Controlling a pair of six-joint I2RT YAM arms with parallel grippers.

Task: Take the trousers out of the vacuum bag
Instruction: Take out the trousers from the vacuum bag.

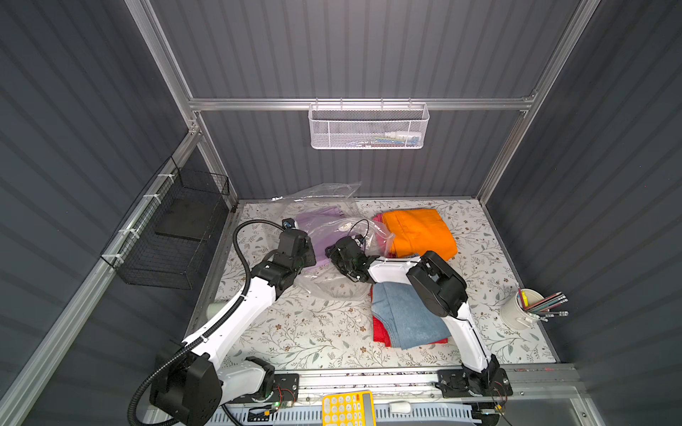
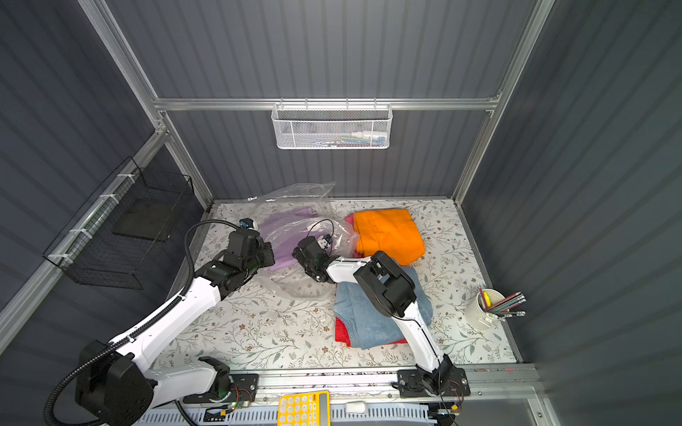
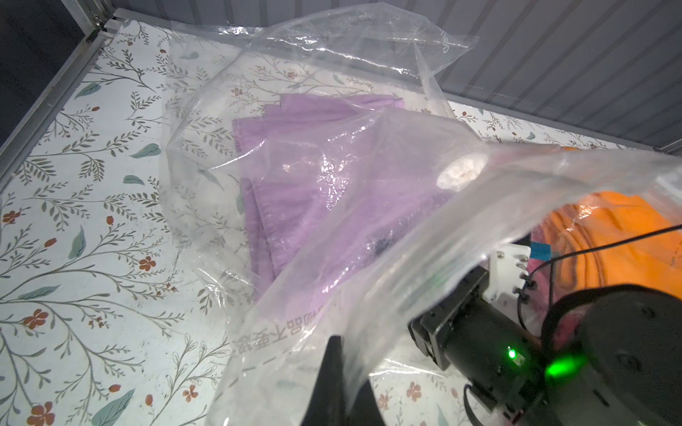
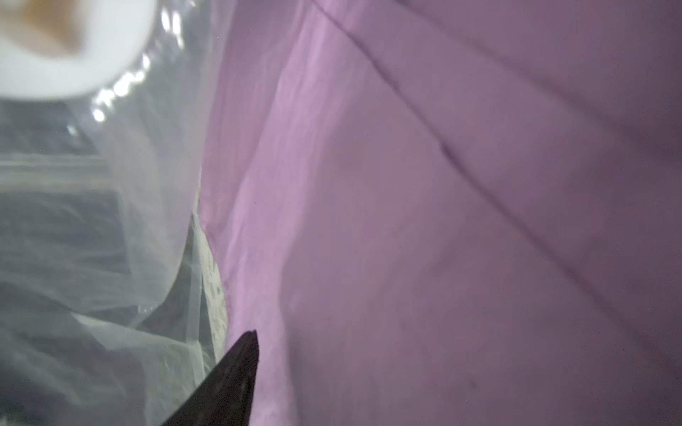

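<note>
Left gripper (image 3: 345, 372): jaws together, pinching an edge of the plastic bag (image 3: 369, 66) and holding the film lifted. Right gripper (image 1: 337, 254): appears to be in under that film. One finger (image 4: 228, 380) lies against the lilac trousers (image 4: 443, 221) and the other is unseen, so I cannot tell how its jaws stand.

Judged step: fetching the last pair. The right jaws need to close on a lilac fold just ahead, then draw it out past the pinch. The orange (image 1: 419, 232), denim (image 1: 406, 317) and red (image 1: 380, 332) pairs lie outside the bag, to its right.
</note>
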